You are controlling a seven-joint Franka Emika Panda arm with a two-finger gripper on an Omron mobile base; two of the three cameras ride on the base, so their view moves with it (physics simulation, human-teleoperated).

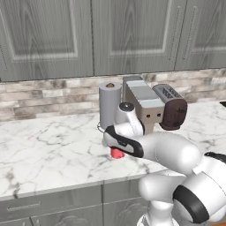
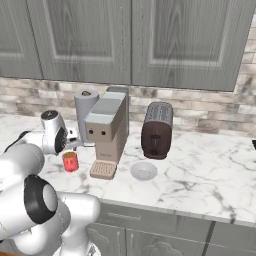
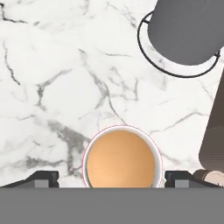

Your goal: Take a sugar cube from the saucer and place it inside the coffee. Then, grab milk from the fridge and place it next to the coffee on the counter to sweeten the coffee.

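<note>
Straight under my hand in the hand view stands the coffee [image 3: 121, 159], a red mug full of brown liquid. My gripper [image 3: 110, 179] hangs open above it, one fingertip off each side of the rim and nothing held between them. The mug [image 1: 116, 153] shows just beneath my hand on the white marble counter [image 1: 53, 145]. From the right it stands [image 2: 70, 161] left of the coffee machine. The pale saucer [image 2: 143, 171] lies bare in front of the toaster. The sugar cube is hidden from view. The milk and the fridge are out of view.
A grey paper towel roll [image 1: 109, 105] in a wire ring stands just behind the mug. A coffee machine [image 2: 107, 130] and a dark toaster [image 2: 156, 130] stand to its right. Grey wall cabinets [image 1: 110, 35] hang above, and the counter's front edge runs close to the mug.
</note>
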